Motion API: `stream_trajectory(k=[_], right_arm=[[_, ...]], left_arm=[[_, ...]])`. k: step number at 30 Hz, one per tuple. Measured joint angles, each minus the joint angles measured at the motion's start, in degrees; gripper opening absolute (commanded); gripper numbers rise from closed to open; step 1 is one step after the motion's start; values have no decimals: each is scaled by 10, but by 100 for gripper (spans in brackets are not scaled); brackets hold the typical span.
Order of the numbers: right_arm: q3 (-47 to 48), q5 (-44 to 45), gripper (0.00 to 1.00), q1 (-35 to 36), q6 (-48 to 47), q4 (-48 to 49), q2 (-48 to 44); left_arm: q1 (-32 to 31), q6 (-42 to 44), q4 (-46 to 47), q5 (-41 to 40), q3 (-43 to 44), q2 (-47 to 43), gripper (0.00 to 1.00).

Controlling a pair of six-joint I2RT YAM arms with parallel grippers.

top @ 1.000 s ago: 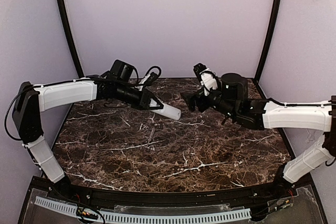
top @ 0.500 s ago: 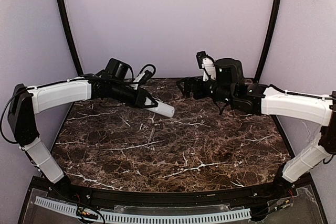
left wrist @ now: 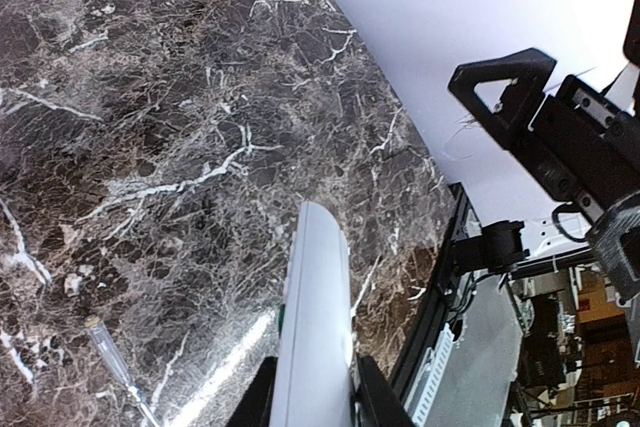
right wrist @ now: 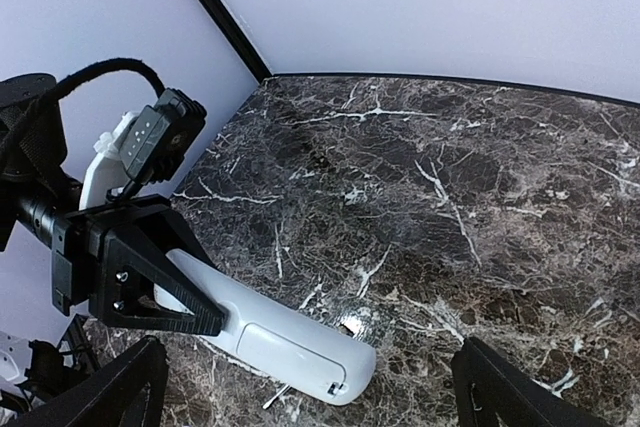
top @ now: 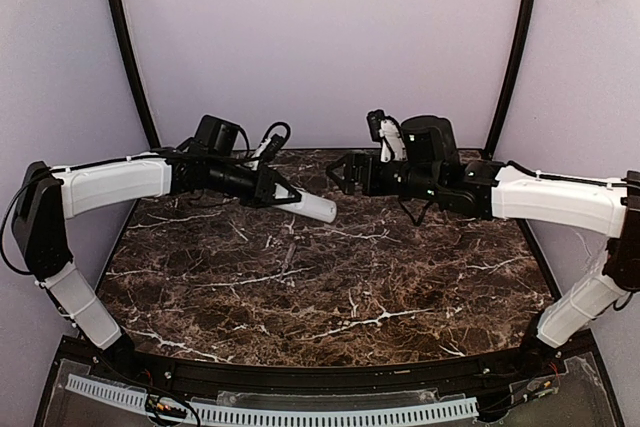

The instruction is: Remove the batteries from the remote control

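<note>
- Top view: the left gripper (top: 290,197) is clamped on the remote control (top: 316,209). This is a slim white bar whose free end sticks out rightward and slightly down past the fingertips, over the far middle of the table (top: 350,277). The right gripper (top: 337,175) faces it from the right, near the remote's tip but apart from it. The table top is dark brown marble with white veins and looks glossy.
- Left wrist view: the remote runs straight up from between the two black fingers (left wrist: 262,399), which press on its two long sides. Its surface is smooth pale plastic and it narrows to a rounded tip. Beyond it the veined marble shows a bright streak of reflected light. At upper right is the other arm's black finger, a hollow triangle.
- Right wrist view: this gripper's own fingers (right wrist: 120,392) sit at the two lower corners, spread wide with nothing between them. The remote lies ahead of them, low and centre, with its rounded end pointing right. Its back shows a seam-outlined panel with a small notch near the tip — the left arm's triangular finger grips it at the left.
</note>
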Motion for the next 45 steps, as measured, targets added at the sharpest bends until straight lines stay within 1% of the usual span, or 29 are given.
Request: stream_trajectory(k=[3, 8, 14, 21, 32, 41, 45], right_arm=[[0, -12, 99, 0, 13, -6, 3], [0, -32, 99, 0, 36, -7, 7], [0, -66, 99, -1, 54, -9, 31], [0, -87, 99, -1, 75, -7, 33], [0, -119, 99, -2, 110, 30, 36], [0, -143, 90, -2, 125, 60, 54], [-3, -148, 89, -2, 127, 65, 55]], left_arm=[[11, -34, 35, 29, -15, 0, 0], [22, -61, 61, 47, -23, 0, 0], [24, -74, 76, 53, -25, 0, 0], [26, -86, 91, 61, -28, 0, 0], [32, -104, 117, 76, -36, 1, 0], [34, -108, 122, 80, -37, 1, 0], [35, -109, 123, 82, -38, 1, 0]])
